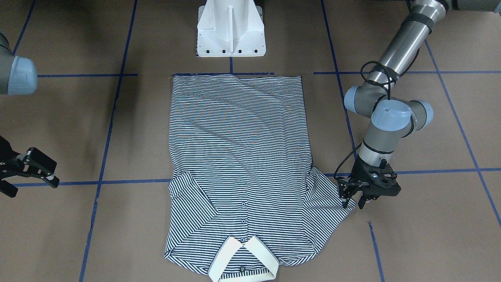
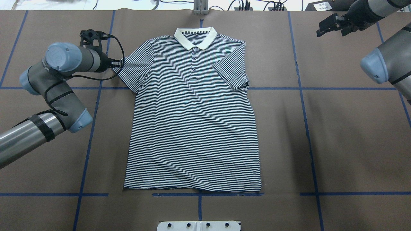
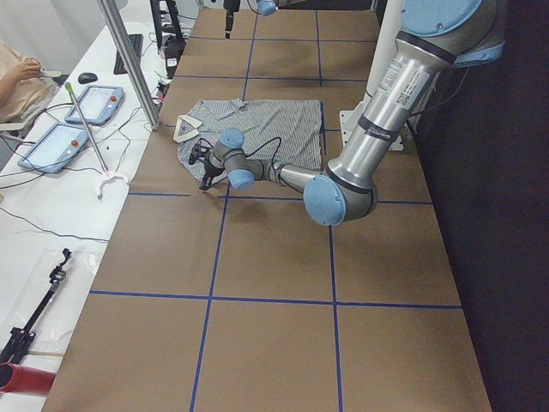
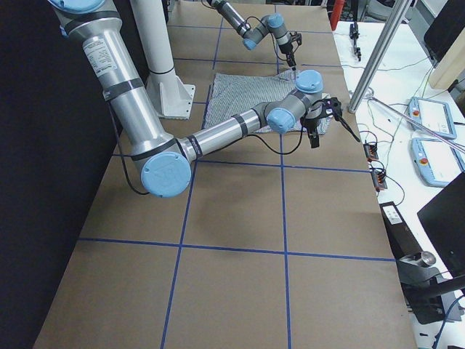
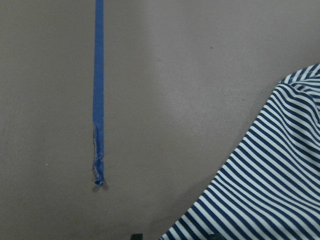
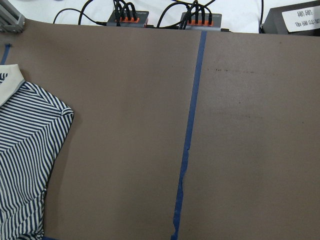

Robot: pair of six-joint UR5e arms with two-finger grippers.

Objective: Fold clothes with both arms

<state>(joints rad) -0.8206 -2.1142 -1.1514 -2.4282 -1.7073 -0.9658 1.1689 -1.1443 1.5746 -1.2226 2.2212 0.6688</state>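
At shirt (image 1: 238, 156) hem, white pedestal (image 1: 230, 31)

Polo shirt (image 2: 192, 122): striped cloth, matt, softly creased; collar (image 2: 196, 38) plain cloth. Table cover (image 2: 346, 134) under shirt: brown paper, matt, smooth. Tape lines (image 2: 337, 88) beside shirt: thin blue. Left arm (image 1: 403, 41) beside shirt: brushed metal tube, satin sheen; joint caps (image 1: 391, 113) smooth plastic. Left gripper (image 1: 353, 202): black, matt.

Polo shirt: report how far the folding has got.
Done: the polo shirt lies flat, the sleeve on the robot's right folded in over the chest. In hand: the left claw, open, is at the tip of the spread sleeve; the right claw hangs clear. Left: that sleeve, then the body folds.
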